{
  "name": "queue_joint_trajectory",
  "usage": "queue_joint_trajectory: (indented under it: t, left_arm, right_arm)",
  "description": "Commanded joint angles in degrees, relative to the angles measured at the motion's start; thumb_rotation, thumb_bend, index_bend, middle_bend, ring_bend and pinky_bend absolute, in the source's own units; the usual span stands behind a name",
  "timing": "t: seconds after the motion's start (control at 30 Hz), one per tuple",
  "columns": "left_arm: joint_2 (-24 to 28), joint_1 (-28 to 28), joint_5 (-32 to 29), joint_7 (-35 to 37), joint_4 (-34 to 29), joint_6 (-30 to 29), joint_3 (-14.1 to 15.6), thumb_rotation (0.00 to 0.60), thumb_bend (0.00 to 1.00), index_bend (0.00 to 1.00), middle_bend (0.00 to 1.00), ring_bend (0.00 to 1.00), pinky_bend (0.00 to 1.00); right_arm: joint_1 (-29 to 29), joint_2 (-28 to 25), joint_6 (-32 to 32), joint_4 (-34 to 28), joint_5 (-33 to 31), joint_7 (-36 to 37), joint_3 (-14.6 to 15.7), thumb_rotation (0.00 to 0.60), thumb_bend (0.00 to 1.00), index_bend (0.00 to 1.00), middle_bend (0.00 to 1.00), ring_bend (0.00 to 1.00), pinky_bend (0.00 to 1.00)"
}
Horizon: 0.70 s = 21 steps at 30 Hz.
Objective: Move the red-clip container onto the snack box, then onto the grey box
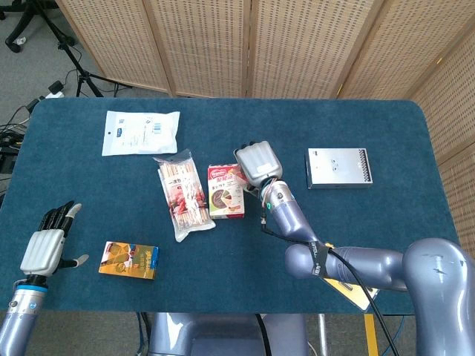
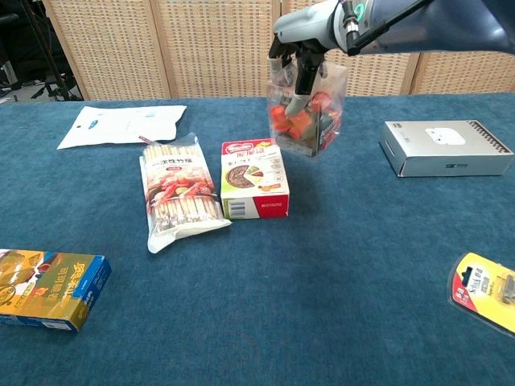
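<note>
clear plastic forms the walls of the red-clip container point(image 2: 308, 112), which is held off the tabletop point(image 2: 322, 265) by the right hand point(image 2: 302, 32). the fingers point(image 2: 306, 76) are wrapped down over its top and front, gripping it from above, and the red and orange clips are seen bunched low inside. in the chest view the container is carried in the air, clear of everything, with the snack box point(image 2: 253, 178) down and to the left of the fingers and the grey box point(image 2: 447, 148) off to their right, well apart. from the head view the right hand point(image 1: 258, 165) covers the container almost wholly, so little of it is shown there.

the container is judged to be light and stiff, with thin smooth walls that are likely slippery and could flex or crack if squeezed hard. loose clips inside may shift when it is tilted, so it is best kept level. the hold across the top, with opposite walls pinched, is judged a sound place to take it, since the base is left free for setting down flat.

the left hand point(image 1: 46, 243) is held far from the fingers at the near left edge of the tabletop, its own digits straight and apart, with nothing in it. a packet of sticks point(image 2: 179, 193) lies just beyond the snack box, away from the fingers.
</note>
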<state>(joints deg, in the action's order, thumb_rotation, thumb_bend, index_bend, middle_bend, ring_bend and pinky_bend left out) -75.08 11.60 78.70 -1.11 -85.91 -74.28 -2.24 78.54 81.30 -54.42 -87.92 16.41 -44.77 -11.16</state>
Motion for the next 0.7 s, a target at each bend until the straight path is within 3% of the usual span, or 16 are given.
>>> queue_joint_trajectory:
  t: [0.03,0.4,0.7]
  left_arm:
    - [0.0,0.0,0.1,-0.1,-0.1,0.0,0.0,0.6,0.1,0.0,0.0,0.0,0.0]
    - [-0.3,-0.2,0.5,-1.4,-0.3,-0.3,0.3,0.6,0.1,0.0,0.0,0.0,0.0]
    - [-0.9,-0.2,0.7,-3.2,-0.4,-0.3,0.5,0.6,0.1,0.0,0.0,0.0,0.0]
  right_arm:
    - [-0.7,-1.1,-0.1,0.0,-0.1,0.1,0.0,0.6,0.31,0.66,0.43,0.36,0.49]
    - [-4.7,-5.3,3.4,5.1,0.1,2.6,1.1,0.6,0.31,0.66,0.43,0.36,0.49]
    - [-8.2,-3.6,9.2,16.3,3.3,7.0,2.2,0.6,0.31,0.66,0.43,0.36,0.49]
